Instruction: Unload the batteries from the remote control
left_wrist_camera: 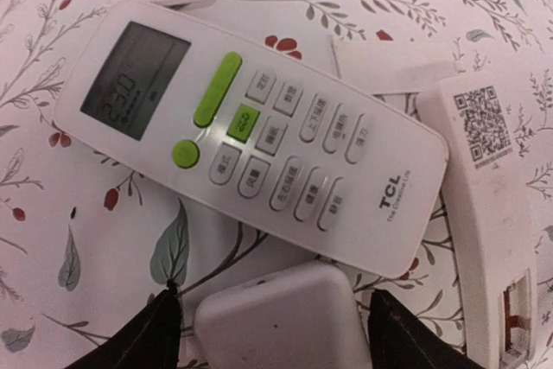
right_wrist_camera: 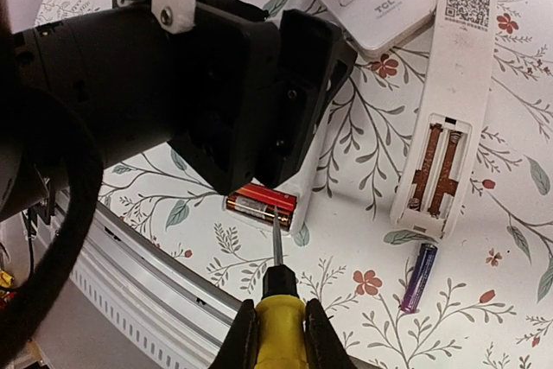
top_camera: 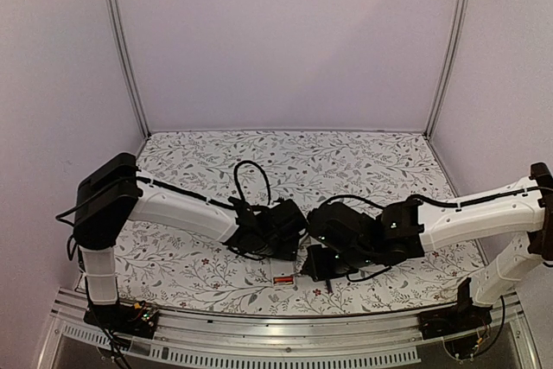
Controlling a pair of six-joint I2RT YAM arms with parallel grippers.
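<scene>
Two end effectors are crowding the near edge of the worktop, beside a metal rail. Left end effector is straddling a white remote, fingers released. Right end effector is clenching a yellow-handled tool, tip touching a red battery seated inside. One purple battery is lying loose beside another opened remote.

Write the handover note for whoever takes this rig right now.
Left hand: straddles the end of a white remote; grip unclear.
Right hand: shut on the yellow-handled tool, with its tip at the red battery in that remote's open bay.
Done: the face-down remote has an empty bay; a dark battery lies on the cloth beside it.
To do: pry out the red battery. The face-up remote hides its battery side.
</scene>
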